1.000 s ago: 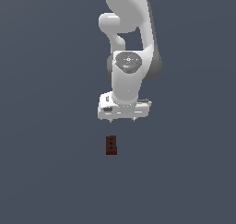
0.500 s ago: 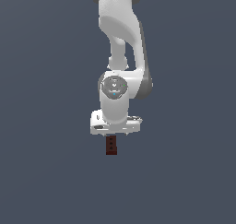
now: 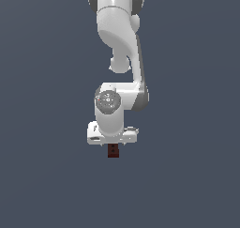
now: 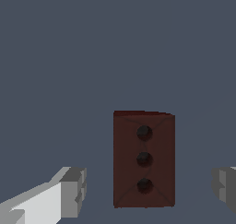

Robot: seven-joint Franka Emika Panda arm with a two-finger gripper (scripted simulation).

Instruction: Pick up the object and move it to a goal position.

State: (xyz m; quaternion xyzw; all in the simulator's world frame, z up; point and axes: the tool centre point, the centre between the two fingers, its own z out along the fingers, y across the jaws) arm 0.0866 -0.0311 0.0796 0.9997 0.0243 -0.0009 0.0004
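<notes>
The object is a small dark reddish-brown block (image 4: 144,158) with three dark dots on its face. It lies on the grey floor. In the exterior view only its lower part (image 3: 113,151) shows below the white hand. My gripper (image 4: 150,191) is open, with one finger (image 4: 73,191) on each side of the block and a clear gap to both. In the exterior view the gripper (image 3: 112,146) sits right over the block and its fingertips just show below the hand.
The white arm (image 3: 119,58) reaches down from the top of the exterior view. A plain grey floor (image 3: 187,175) lies all around the block.
The arm has come down and toward the block. The hand was above and apart from it a second ago and now covers its upper part. The block has not moved.
</notes>
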